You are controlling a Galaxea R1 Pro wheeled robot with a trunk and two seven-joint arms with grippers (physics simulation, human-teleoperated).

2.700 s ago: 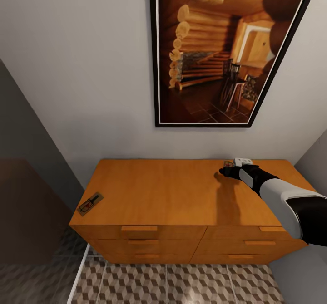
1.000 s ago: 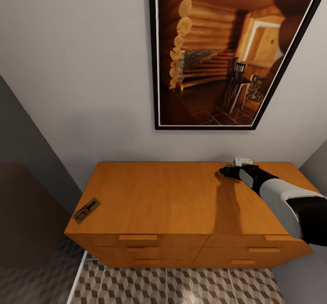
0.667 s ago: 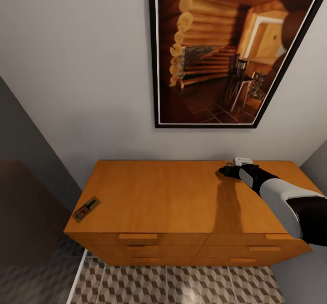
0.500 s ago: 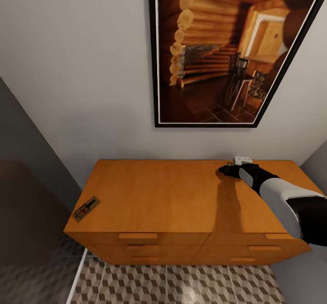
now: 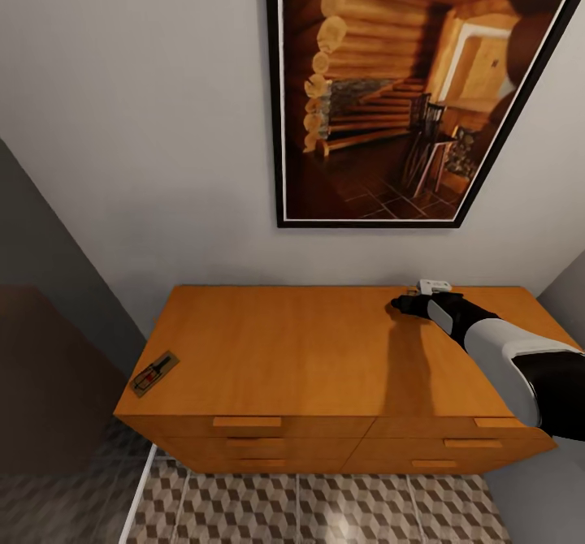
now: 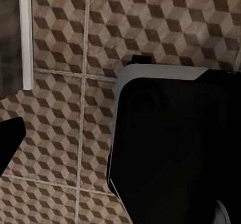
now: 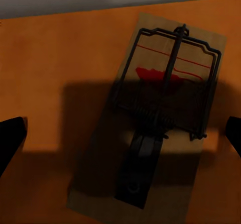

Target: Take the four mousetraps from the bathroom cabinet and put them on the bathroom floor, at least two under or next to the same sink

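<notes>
A mousetrap (image 7: 160, 123) lies flat on the orange-brown top of the cabinet (image 5: 309, 357), close to the far edge by the wall; in the right wrist view its pale wooden board carries a dark wire frame, a spring and a red mark, and it sits between the two dark fingertips (image 7: 10, 138) of the right claw (image 5: 400, 304), which are spread wide, one at each side of the trap and neither touching it. In the head view the right claw hovers low over the far right part of the cabinet top, with the white and black arm (image 5: 504, 357) reaching in from the right and throwing a shadow on the wood. A second mousetrap (image 5: 154, 373) lies at the near left corner of the cabinet top, well apart from the first. Below the drawer fronts shows the bathroom floor (image 5: 325, 507) with its cube pattern. On the grey wall above the cabinet hangs a black-framed picture (image 5: 398, 89) of a log cabin interior. The left wrist view looks down on the same patterned floor past a black robot part (image 6: 175, 148); one dark fingertip of the left claw (image 6: 10, 138) shows at the edge, and I cannot tell how far that claw is spread
</notes>
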